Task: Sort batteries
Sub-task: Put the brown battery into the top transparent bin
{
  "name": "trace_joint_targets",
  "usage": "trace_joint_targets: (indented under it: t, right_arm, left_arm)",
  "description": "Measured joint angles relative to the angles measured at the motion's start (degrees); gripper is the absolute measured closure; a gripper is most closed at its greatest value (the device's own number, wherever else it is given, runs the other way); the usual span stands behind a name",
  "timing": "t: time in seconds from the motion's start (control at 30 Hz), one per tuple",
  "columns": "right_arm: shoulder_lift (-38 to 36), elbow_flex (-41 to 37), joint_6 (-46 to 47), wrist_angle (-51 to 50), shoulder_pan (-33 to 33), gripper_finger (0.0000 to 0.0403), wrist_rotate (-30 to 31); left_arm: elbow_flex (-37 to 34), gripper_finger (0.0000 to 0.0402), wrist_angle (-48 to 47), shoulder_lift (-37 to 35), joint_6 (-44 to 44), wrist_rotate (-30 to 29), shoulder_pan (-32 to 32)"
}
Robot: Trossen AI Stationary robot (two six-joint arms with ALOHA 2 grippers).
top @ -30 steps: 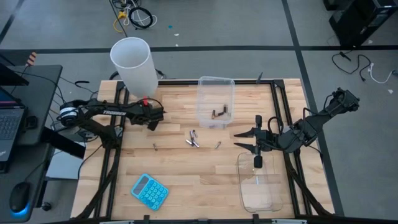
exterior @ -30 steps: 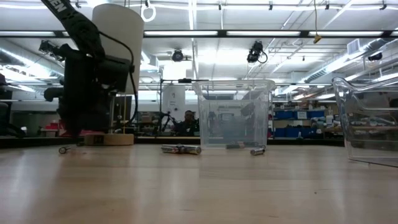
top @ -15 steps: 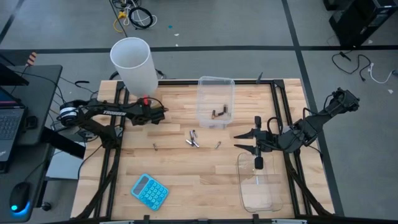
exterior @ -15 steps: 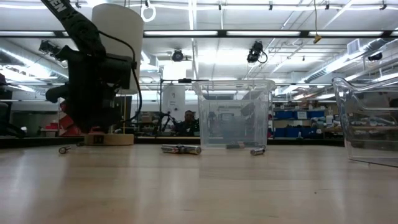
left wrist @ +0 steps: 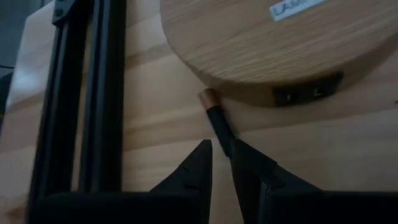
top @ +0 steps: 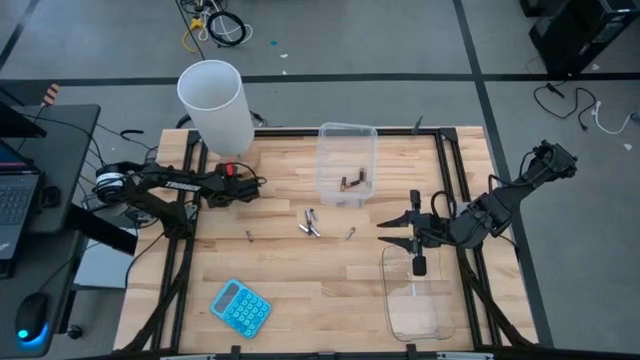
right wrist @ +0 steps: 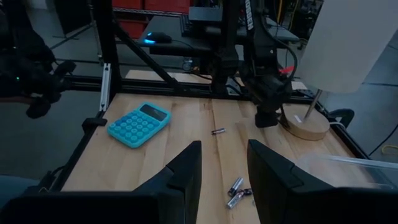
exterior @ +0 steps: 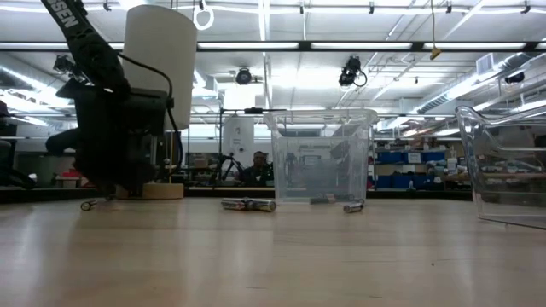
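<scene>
Left gripper (left wrist: 221, 163) at nine o'clock, fingers slightly apart around a battery (left wrist: 216, 118) beside the lamp base (left wrist: 273, 46), right gripper (top: 392, 231) at three o'clock, fingers apart, empty.

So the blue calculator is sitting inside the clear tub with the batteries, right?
Not quite. The high view shows the blue calculator lying on the bare wooden table, near the front left corner, well away from the clear tub. That tub does hold a couple of batteries.
</scene>
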Motion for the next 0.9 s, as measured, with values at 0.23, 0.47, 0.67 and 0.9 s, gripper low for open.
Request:
trace_joint_targets:
  t: [0.23,0.47,0.67,0.9]
  right_arm:
    - [0.0,0.0,0.4,0.2,0.0,0.0288,0.0]
    - [0.0,0.0,0.4,0.3,0.0,0.0288,0.0]
    - [0.0,0.0,0.6,0.4,0.0,0.0288,0.0]
    - [0.0,0.0,0.7,0.4,0.0,0.0288,0.0]
  left_arm:
    - [-0.1,0.0338,1.3,0.0,0.1,0.0,0.0]
    - [-0.2,0.0338,3.5,0.1,0.1,-0.8,0.0]
    - [-0.2,0.0338,3.4,0.1,0.1,-1.4,0.1]
    - [-0.2,0.0338,3.1,0.1,0.0,-2.6,0.1]
